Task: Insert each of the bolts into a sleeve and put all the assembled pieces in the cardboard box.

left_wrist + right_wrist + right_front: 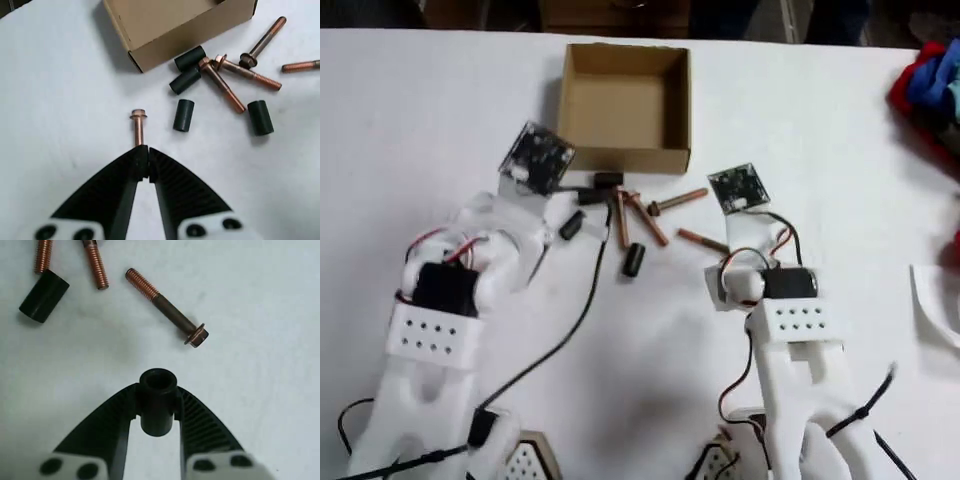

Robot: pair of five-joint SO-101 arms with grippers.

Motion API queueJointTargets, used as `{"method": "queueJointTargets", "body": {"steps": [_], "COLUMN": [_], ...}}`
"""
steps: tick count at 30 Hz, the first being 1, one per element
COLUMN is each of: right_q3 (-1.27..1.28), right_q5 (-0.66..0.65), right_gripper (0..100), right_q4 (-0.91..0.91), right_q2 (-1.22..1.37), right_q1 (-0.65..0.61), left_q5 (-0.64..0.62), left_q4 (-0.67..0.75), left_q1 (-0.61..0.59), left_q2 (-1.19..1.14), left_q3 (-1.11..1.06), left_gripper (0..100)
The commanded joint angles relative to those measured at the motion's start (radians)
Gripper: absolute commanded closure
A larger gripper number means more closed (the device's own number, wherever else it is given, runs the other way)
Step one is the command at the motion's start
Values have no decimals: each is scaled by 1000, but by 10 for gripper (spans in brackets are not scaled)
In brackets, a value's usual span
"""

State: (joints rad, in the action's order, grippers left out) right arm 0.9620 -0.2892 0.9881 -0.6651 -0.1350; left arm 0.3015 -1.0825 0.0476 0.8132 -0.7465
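Note:
My left gripper (143, 150) is shut on the shank of a copper bolt (138, 125), whose flanged head points away from the fingertips above the white table. My right gripper (157, 407) is shut on a black sleeve (158, 397), held with its open bore showing. Between the two arms, in front of the cardboard box (625, 105), several loose bolts (648, 220) and black sleeves (635, 258) lie scattered. One bolt (167, 307) lies just beyond the held sleeve. The box looks empty.
A red and blue cloth (925, 80) lies at the table's far right, and a white object (932, 300) sits at the right edge. A black cable (582, 300) runs across the table between the arms.

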Motion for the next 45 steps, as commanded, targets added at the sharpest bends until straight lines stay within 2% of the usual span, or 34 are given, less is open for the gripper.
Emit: {"method": "queueJointTargets", "body": {"steps": [1, 3, 8, 11, 16, 20, 24, 29, 35, 43, 45], "right_q3": [-5, 0, 23, 63, 173, 190, 190, 190, 190, 190, 190], "right_q5": [3, 2, 2, 3, 0, 0, -2, -2, -2, -2, -2], "right_gripper": [976, 976, 976, 976, 976, 976, 976, 976, 976, 976, 976], "right_q4": [-19, -19, -82, -133, -237, -248, -249, -249, -249, -248, -248], "right_q2": [-25, -25, -22, -22, -28, -31, -31, -31, -31, -31, -31], "right_q1": [-2, 1, -4, -4, 4, 4, 4, 4, 4, 4, 4], "left_q5": [5, 5, 3, -26, -38, -37, -37, -38, -38, -37, -37], "left_q4": [31, 57, 75, 28, -170, -338, -442, -555, -675, -695, -692], "left_q1": [-31, -35, -51, -103, -144, -144, -143, -143, -175, -187, -181], "left_q2": [2, -72, -419, -690, -1103, -1359, -1554, -1735, -1886, -1955, -1956], "left_q3": [-53, -54, 131, 372, 822, 1133, 1394, 1644, 1837, 1859, 1868], "left_gripper": [972, 954, 776, 798, 821, 824, 843, 844, 845, 848, 876]}}
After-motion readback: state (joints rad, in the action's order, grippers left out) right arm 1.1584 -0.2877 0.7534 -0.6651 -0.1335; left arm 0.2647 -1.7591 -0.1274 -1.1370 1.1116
